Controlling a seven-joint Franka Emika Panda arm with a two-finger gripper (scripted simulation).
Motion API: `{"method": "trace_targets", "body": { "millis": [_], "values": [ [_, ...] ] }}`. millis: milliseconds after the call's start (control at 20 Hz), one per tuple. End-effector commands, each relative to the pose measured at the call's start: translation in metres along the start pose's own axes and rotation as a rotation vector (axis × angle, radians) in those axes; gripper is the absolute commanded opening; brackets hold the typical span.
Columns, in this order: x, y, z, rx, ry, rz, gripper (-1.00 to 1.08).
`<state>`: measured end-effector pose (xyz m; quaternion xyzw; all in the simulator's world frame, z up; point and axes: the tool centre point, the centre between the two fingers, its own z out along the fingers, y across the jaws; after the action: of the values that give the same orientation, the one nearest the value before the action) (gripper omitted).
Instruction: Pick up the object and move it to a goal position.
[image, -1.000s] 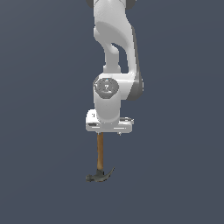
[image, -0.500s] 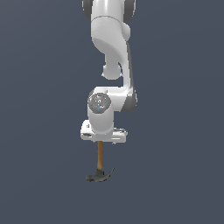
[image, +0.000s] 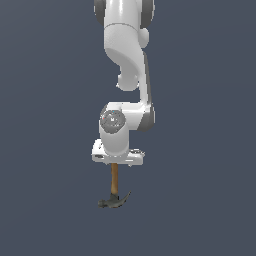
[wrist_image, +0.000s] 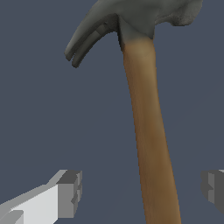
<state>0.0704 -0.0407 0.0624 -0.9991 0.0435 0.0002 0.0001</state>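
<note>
- One brown-handled, grey-headed claw hammer (wrist_image: 146, 131); one white arm's gripper (wrist_image: 142, 190).
- Fingers (wrist_image: 70, 193) spread wide, clear of the handle.
- Since earlier, the arm has lowered over the handle.

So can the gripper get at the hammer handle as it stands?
Probably yes: the gripper is open, the wooden handle of the claw hammer stands between its fingers, nothing blocking.

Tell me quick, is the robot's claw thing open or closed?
End effector: open, fingers wide apart on either side of the hammer handle, not touching it.
</note>
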Motion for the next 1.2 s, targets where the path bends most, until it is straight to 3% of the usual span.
{"method": "trace_targets", "body": {
  "millis": [0,600,650,1150],
  "values": [
    [0.0,0.0,0.009,0.0,-0.001,0.0,1.0],
    [0.001,0.0,0.046,0.0,0.0,0.0,1.0],
    [0.001,0.0,0.046,0.0,0.0,0.0,-1.0],
    [0.001,0.004,0.045,-0.002,0.002,0.005,-1.0]
  ]
}}
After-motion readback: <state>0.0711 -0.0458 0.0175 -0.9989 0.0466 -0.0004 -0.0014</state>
